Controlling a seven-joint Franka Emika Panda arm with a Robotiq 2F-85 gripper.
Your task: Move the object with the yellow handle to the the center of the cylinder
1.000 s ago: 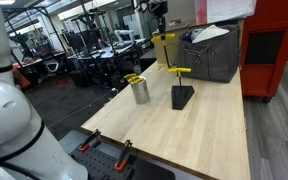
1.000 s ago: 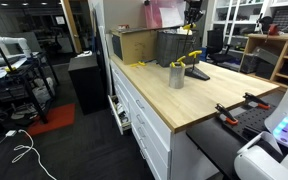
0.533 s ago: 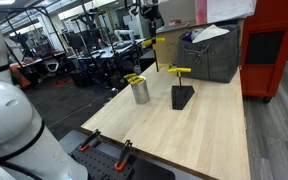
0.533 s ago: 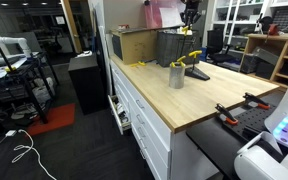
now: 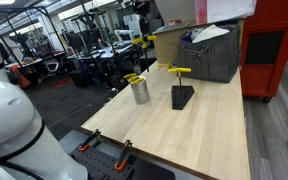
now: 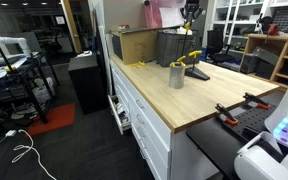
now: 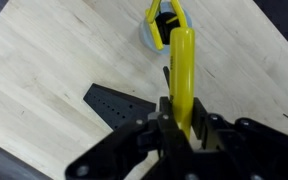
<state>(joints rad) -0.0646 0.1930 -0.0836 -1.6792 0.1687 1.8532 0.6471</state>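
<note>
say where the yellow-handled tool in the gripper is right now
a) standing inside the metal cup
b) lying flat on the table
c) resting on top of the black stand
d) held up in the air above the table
D: the gripper is shut on the yellow-handled tool, and in an exterior view it hangs high above the table, clear of the metal cup and the black stand.

One cylinder [image 5: 140, 92], one black stand [image 5: 182, 97], at least three yellow-handled tools [image 7: 182, 70], and two clamps [image 5: 122, 152] at the counter's [image 5: 214, 130] near edge.
</note>
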